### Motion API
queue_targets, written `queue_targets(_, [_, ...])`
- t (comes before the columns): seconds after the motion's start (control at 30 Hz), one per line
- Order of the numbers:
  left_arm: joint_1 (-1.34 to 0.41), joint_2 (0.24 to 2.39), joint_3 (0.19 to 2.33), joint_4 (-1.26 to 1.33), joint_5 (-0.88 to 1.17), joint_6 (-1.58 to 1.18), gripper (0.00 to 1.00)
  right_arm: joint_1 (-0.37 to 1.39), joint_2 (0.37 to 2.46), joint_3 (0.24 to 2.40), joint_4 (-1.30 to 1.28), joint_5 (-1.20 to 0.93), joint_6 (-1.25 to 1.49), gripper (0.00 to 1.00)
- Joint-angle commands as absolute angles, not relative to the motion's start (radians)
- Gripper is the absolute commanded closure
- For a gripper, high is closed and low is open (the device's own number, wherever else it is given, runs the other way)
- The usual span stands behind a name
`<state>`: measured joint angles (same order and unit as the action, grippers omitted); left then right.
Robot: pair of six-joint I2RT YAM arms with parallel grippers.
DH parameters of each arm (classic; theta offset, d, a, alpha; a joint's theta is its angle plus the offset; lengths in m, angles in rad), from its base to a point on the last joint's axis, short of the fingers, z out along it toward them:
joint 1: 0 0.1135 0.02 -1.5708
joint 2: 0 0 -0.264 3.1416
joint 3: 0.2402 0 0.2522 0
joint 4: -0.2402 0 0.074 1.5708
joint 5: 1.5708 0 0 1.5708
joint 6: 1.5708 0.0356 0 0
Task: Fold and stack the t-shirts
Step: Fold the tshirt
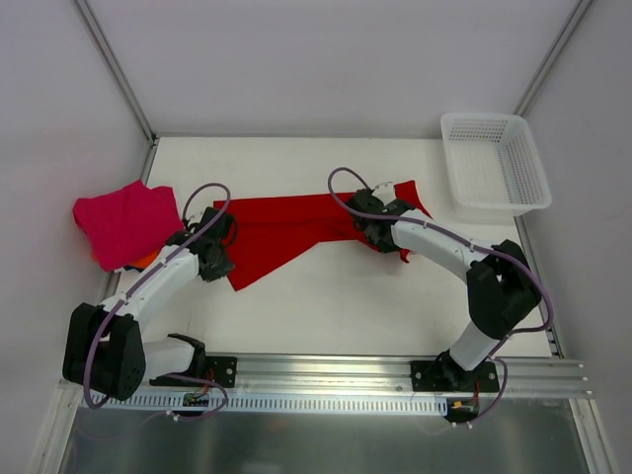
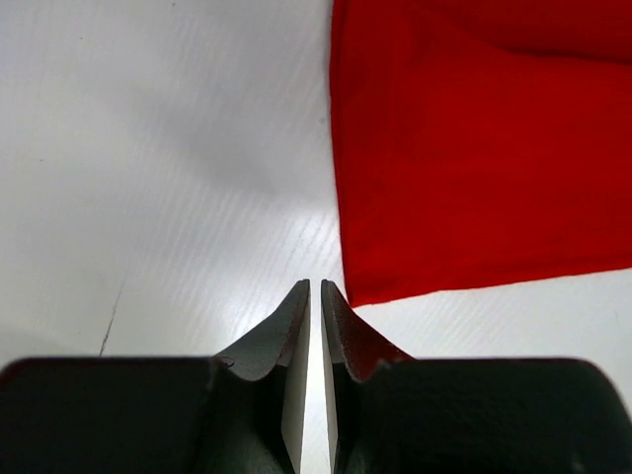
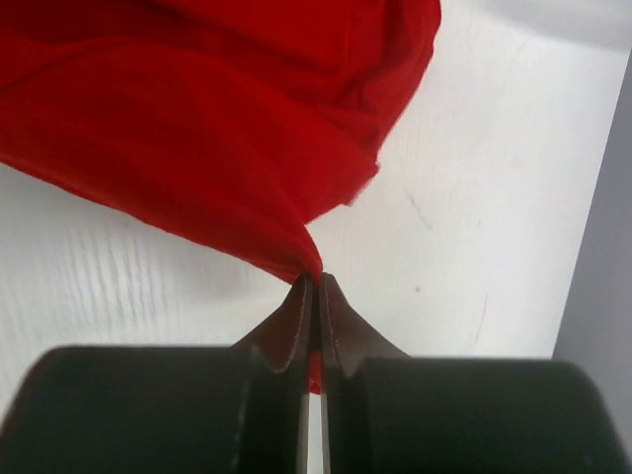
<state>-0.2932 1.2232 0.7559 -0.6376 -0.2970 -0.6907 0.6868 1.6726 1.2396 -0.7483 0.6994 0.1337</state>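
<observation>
A large bright red t-shirt [image 1: 296,227] lies spread across the middle of the table, its lower left corner pointing toward the left arm. My right gripper [image 1: 368,237] sits at the shirt's right part, and in the right wrist view it [image 3: 314,276] is shut on a pinched fold of the red t-shirt [image 3: 217,128]. My left gripper [image 1: 219,262] rests just left of the shirt's corner. In the left wrist view it [image 2: 315,284] is shut with nothing between its fingers, the red t-shirt [image 2: 474,148] lying ahead to the right, apart from it. A folded magenta-pink t-shirt [image 1: 123,219] lies on an orange one [image 1: 146,260] at the far left.
A white mesh basket [image 1: 492,163] stands at the back right corner. Grey walls with metal posts close in the table on the left, back and right. A metal rail [image 1: 395,370] with both arm bases runs along the near edge.
</observation>
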Motion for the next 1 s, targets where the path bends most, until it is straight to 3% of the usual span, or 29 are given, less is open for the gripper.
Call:
queue_targets(0.0, [-0.316, 1.175, 0.75, -0.65, -0.281, -0.71, 0.91, 0.732, 1.592, 1.204, -0.874, 0.745, 0.238, 0.99])
queue_targets(0.57, [-0.36, 1.196, 0.764, -0.644, -0.302, -0.742, 0.92, 0.999, 1.489, 1.149, -1.224, 0.793, 0.532, 1.0])
queue_targets(0.67, [-0.403, 1.241, 0.753, -0.646, -0.33, -0.776, 0.77, 1.017, 1.502, 1.154, -1.227, 0.798, 0.549, 0.99])
queue_targets(0.7, [-0.416, 1.25, 0.736, -0.641, -0.35, -0.804, 0.62, 1.02, 1.509, 1.158, -1.229, 0.798, 0.552, 0.99])
queue_targets(0.83, [-0.448, 1.27, 0.687, -0.64, -0.382, -0.86, 0.4, 1.037, 1.52, 1.175, -1.226, 0.801, 0.554, 0.99])
queue_targets(0.97, [-0.446, 1.241, 0.638, -0.643, -0.387, -0.885, 0.39, 1.045, 1.516, 1.184, -1.221, 0.805, 0.548, 1.0])
